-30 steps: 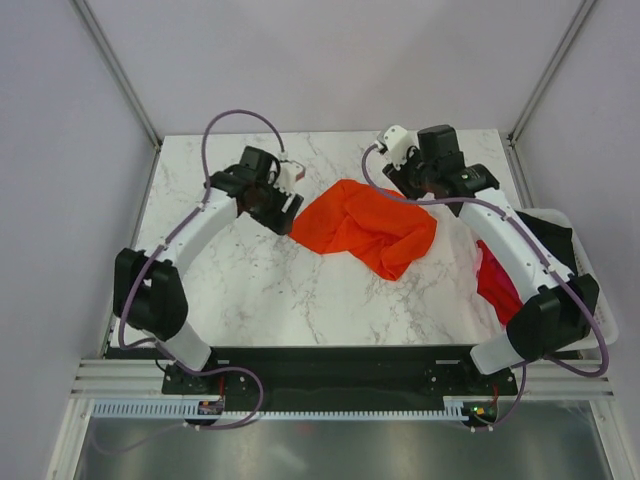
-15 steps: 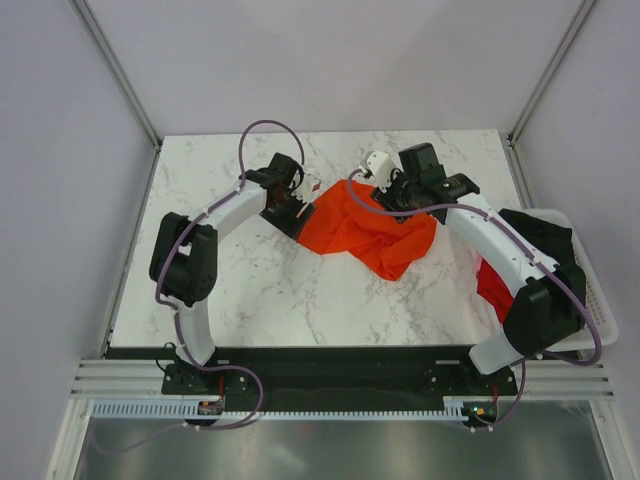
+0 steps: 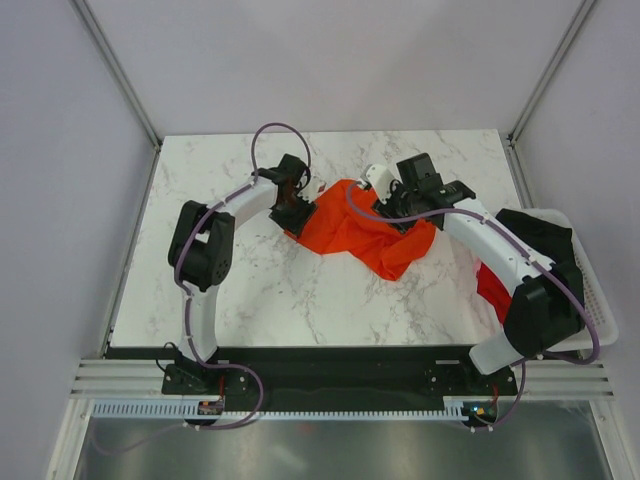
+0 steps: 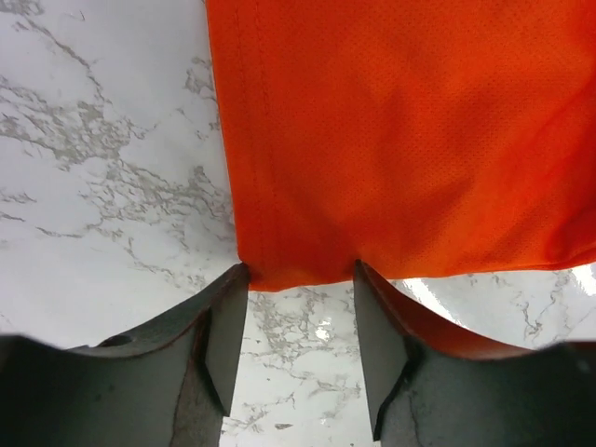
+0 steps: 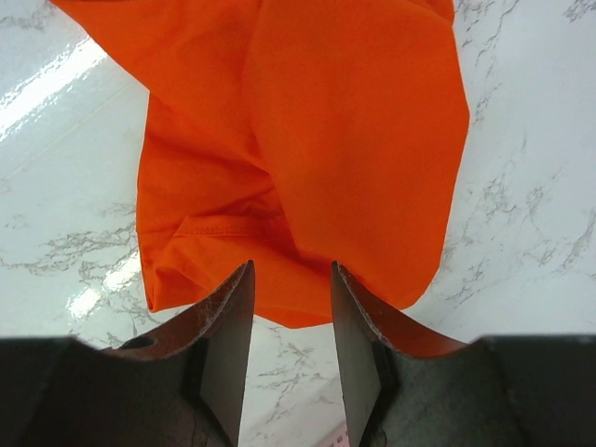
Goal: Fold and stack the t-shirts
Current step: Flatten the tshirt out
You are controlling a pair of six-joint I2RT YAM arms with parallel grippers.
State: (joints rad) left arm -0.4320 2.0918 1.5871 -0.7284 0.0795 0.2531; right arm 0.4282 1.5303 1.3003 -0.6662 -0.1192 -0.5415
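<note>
An orange-red t-shirt (image 3: 365, 231) lies crumpled on the marble table, near the middle back. My left gripper (image 3: 296, 207) is open at the shirt's left edge; in the left wrist view the hemmed corner (image 4: 279, 265) sits between the gripper's fingertips. My right gripper (image 3: 392, 205) is open over the shirt's upper right part; in the right wrist view the gripper (image 5: 291, 275) straddles a folded edge of the orange cloth (image 5: 307, 186). A black shirt (image 3: 548, 235) and a red-pink one (image 3: 496, 287) lie in the white mesh basket (image 3: 598, 310) at the right.
The basket stands at the table's right edge beside the right arm. Grey walls and metal frame posts close in the table at the back and sides. Purple cables loop over both arms.
Both grippers have moved down towards the shirt: the left at its left edge, the right still above the shirt's upper part.
</note>
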